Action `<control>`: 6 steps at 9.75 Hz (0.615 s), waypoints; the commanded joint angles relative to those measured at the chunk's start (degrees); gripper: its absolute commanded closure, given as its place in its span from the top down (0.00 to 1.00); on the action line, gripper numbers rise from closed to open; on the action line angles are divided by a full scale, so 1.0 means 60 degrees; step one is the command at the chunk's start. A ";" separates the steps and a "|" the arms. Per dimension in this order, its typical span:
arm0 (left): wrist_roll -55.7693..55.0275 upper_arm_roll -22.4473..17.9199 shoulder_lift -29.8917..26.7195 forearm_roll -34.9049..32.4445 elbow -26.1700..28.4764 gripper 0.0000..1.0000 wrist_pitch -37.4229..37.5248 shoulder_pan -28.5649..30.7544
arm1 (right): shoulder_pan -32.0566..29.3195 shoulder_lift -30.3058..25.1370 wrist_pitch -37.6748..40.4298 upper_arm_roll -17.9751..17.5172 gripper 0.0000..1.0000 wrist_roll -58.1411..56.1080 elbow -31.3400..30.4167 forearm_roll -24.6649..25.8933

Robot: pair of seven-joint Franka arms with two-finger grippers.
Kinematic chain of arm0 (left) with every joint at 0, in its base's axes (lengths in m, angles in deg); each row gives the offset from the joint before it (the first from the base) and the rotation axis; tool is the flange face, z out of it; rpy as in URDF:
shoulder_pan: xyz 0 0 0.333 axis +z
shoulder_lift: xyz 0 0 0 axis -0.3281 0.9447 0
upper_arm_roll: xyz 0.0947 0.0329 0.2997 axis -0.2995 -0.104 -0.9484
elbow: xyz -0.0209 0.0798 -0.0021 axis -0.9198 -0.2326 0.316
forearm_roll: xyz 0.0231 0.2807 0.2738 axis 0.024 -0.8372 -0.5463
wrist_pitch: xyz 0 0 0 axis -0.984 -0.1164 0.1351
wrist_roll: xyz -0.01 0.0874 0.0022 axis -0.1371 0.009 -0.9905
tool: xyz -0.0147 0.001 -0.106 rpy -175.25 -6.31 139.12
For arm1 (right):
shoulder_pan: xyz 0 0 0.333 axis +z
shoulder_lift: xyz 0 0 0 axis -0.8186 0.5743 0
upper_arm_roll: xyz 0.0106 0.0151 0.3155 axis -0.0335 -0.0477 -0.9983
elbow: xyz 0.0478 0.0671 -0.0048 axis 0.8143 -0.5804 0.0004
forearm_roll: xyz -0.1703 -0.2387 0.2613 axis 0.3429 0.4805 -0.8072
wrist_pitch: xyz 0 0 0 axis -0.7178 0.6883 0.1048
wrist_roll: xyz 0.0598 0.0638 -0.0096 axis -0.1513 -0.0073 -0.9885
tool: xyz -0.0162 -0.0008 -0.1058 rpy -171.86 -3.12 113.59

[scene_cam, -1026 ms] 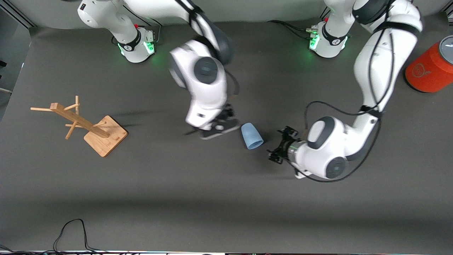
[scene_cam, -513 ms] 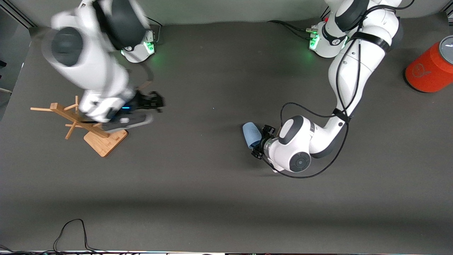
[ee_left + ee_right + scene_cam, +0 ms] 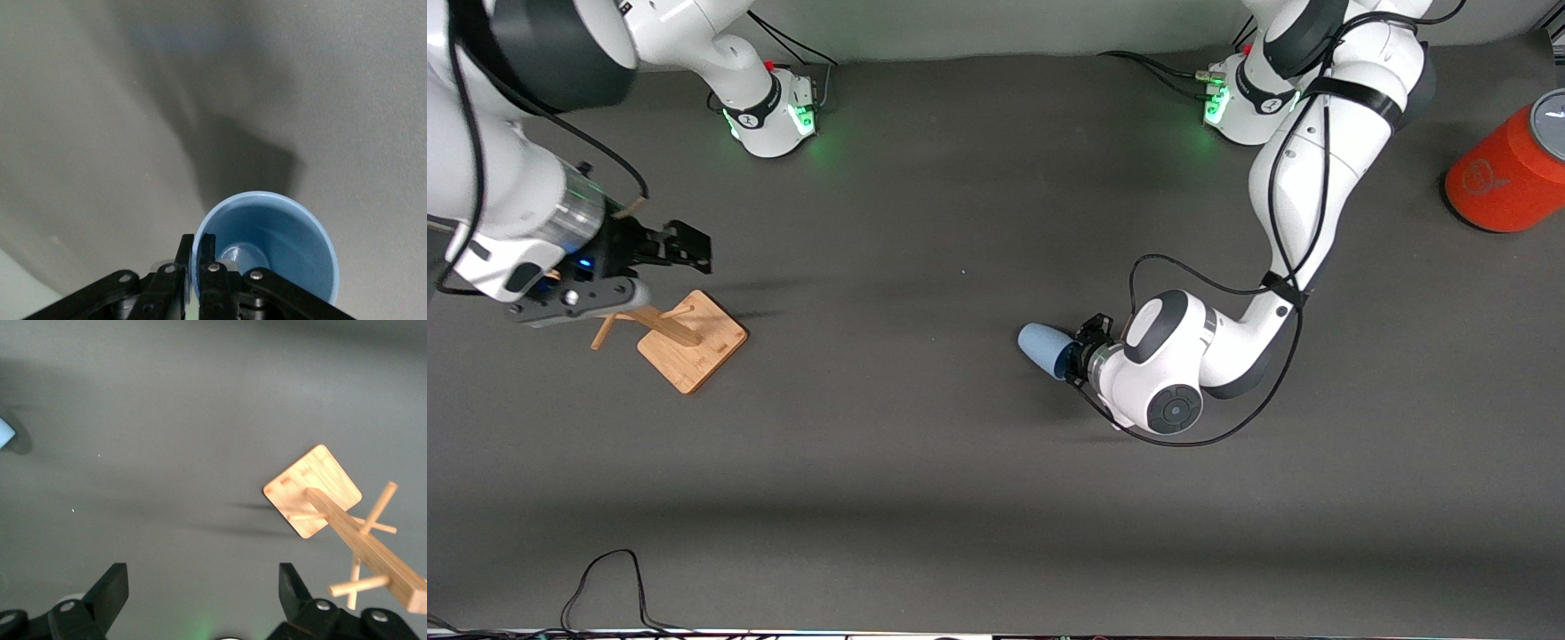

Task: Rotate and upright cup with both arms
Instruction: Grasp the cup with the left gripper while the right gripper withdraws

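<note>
The light blue cup (image 3: 1042, 348) is tipped on its side near the middle of the table, its closed end pointing toward the right arm's end. My left gripper (image 3: 1079, 357) is shut on the cup's rim, one finger inside and one outside; the left wrist view shows the cup's open mouth (image 3: 267, 247) with the fingers (image 3: 205, 250) pinching its wall. My right gripper (image 3: 685, 249) is open and empty, up over the wooden rack at the right arm's end; its fingers (image 3: 113, 590) stand wide apart.
A wooden mug rack (image 3: 671, 329) on a square base stands at the right arm's end, also in the right wrist view (image 3: 333, 510). A large orange cylinder (image 3: 1507, 182) with a grey top stands at the left arm's end. A black cable (image 3: 605, 578) lies near the table's front edge.
My right arm swung away from the cup to over the wooden rack. My left gripper moved in, closed on the cup's rim and turned the cup so its closed end points toward the right arm's end.
</note>
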 commanded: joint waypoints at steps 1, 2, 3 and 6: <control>-0.0877 0.0110 -0.0173 0.0175 -0.0575 0.00 0.0510 -0.0172 | -0.2212 -0.0777 -0.0127 -0.1696 1.00 -0.0642 -0.0702 0.0139; -0.1869 0.0111 -0.0217 0.0044 -0.0808 0.00 0.0394 -0.0419 | -0.3048 -0.0733 -0.0141 -0.2428 1.00 -0.0660 -0.0688 0.0123; -0.3213 0.0024 -0.0218 -0.0581 -0.1304 0.00 0.0436 -0.0929 | -0.3811 -0.0733 -0.0156 -0.3015 1.00 -0.0675 -0.0702 -0.0109; -0.8016 0.0053 -0.0510 -0.3988 -0.1397 0.00 0.0524 -0.1838 | -0.3529 -0.0806 -0.0068 -0.2848 1.00 -0.0558 -0.0731 -0.0331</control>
